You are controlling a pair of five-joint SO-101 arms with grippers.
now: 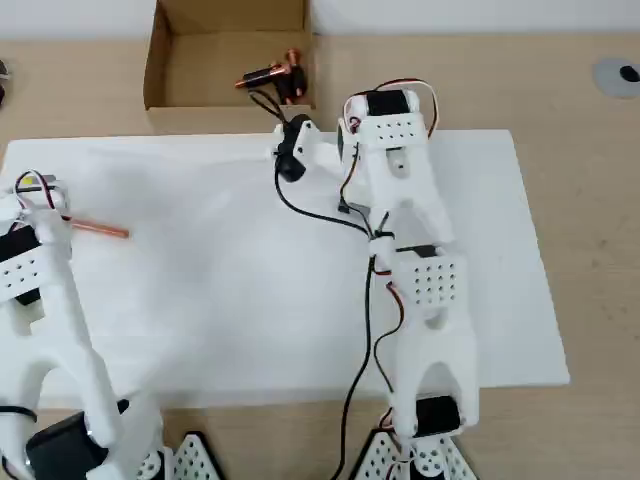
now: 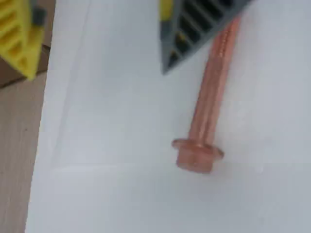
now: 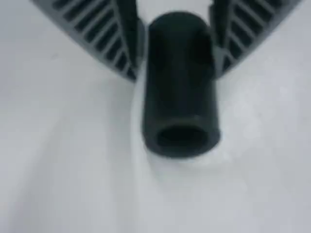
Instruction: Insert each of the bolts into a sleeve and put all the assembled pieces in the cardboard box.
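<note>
left tool (image 2: 97, 72): I see it wide open, copper bolt (image 2: 210, 104) lying loose by its grey finger
right tool (image 3: 176, 68): clamped tight on the black sleeve (image 3: 180, 111)

A white sheet (image 1: 220, 300) covers the wooden table (image 1: 590, 200), with a grey disc (image 1: 615, 76) near its far corner.

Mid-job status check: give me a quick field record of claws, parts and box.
left claw: open, copper bolt on white mat, shaft under one finger
right claw: shut on black sleeve
cardboard box: assembled pieces inside
this bolt in sleeve: not yet
</note>
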